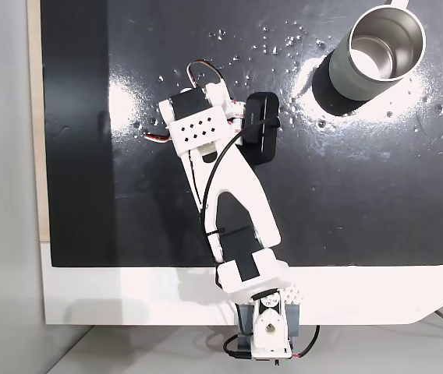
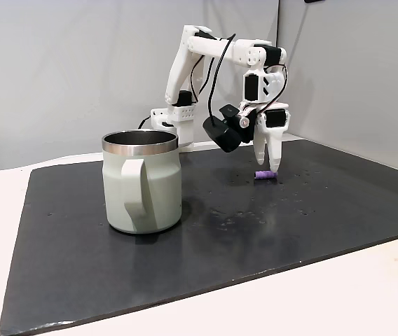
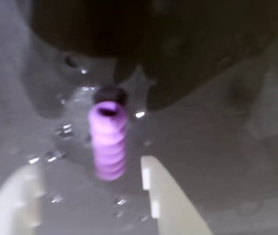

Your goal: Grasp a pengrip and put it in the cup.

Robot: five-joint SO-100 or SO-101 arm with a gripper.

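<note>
Purple pengrip (image 3: 108,142) lies between spread fingers (image 3: 163,196) (not yet pinched): descend straight, close across ribs.

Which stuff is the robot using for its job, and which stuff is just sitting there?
For the job:
- pengrip, lying on the mat
- cup, standing apart from it
- tool, open, right above the pengrip

Just there:
- black mat
- white table

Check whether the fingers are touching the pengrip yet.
Apart. The wrist view shows the pengrip lying between the two fingers, with dark mat visible on both sides of it.
</note>
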